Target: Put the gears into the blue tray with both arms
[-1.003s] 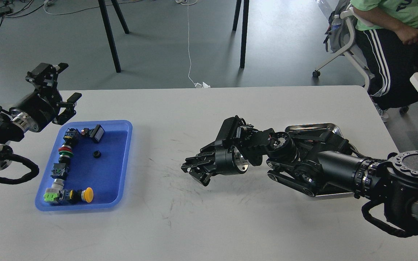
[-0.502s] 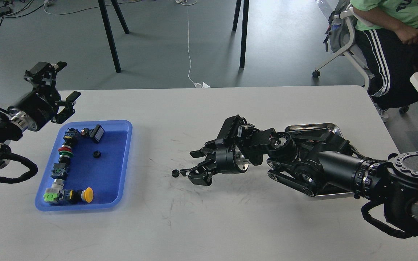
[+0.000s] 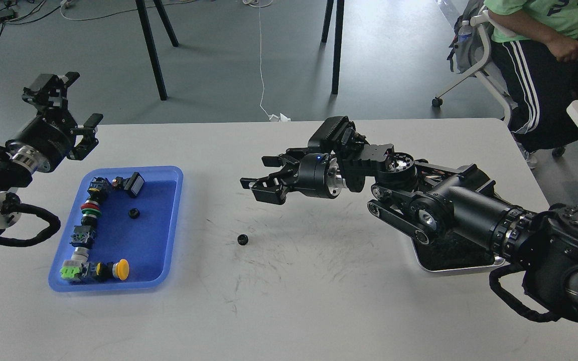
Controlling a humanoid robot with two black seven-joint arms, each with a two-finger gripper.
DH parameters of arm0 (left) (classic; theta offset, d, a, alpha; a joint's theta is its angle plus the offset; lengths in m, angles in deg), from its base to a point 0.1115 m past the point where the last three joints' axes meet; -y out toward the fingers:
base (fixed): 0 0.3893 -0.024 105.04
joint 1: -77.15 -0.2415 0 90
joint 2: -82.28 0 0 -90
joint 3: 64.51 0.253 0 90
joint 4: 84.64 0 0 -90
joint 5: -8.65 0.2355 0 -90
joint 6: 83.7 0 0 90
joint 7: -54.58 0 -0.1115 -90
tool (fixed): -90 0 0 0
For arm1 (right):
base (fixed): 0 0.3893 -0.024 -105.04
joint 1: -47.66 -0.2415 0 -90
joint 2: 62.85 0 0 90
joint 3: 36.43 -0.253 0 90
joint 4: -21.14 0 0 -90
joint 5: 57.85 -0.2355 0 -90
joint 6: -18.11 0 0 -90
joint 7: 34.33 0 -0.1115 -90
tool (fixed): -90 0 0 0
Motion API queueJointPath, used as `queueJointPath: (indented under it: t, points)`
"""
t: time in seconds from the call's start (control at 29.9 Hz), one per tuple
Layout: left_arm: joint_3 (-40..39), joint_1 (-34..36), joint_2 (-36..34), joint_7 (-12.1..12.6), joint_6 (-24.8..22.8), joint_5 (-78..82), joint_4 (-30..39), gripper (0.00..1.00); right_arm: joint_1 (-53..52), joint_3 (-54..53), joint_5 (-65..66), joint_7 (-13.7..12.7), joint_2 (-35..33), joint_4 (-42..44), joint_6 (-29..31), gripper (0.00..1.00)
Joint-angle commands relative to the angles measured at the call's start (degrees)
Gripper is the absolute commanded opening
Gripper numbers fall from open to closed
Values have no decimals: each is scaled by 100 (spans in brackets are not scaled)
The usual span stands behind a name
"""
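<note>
One small black gear [image 3: 134, 213] lies inside the blue tray [image 3: 170, 220], near its middle. A second gear [image 3: 242, 239] rests on the white table, to the right of the tray. My right gripper [image 3: 256, 183] hangs open above and slightly right of that table gear, with nothing between its fingers. My left gripper [image 3: 68, 103] is open too, raised behind the tray's far left corner and holding nothing.
Several colourful push-button switches [image 3: 90, 210] line the tray's left side and front. A shiny silver tray [image 3: 469, 268] sits under my right arm. A seated person [image 3: 540, 45] and black stand legs [image 3: 151, 50] are beyond the table's far edge.
My right gripper opened and let a gear go onto the table, then rose and moved back away from it. My left gripper drew up and to the left.
</note>
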Motion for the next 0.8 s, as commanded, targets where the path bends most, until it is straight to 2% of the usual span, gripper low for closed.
queueJointPath:
  t: [0.0,0.1,0.2,0.47,0.6,0.77]
  points:
    - [-319,-159,3,0,-17,-292,187,98,-289,-343,-946,0,0,262,28,88]
    - [-671,-283,29,0,36,-380,425,98,-518,-343,-1834,0,0,342,28,88]
    - [-645,-274,47,0,45,-337,513,98,-554,-370,-2459,0,0,377,-33,88]
    - [373,16,-533,0,115,330,1312,98,-527,-440,-3918,0,-131,623,-60,90]
    - [691,121,-1050,0,422,1436,1971,98,-475,-396,-4552,0,-386,632,-60,91]
    - [989,297,-1552,0,502,2509,2736,98,-334,-405,-4728,0,-606,623,-86,91]
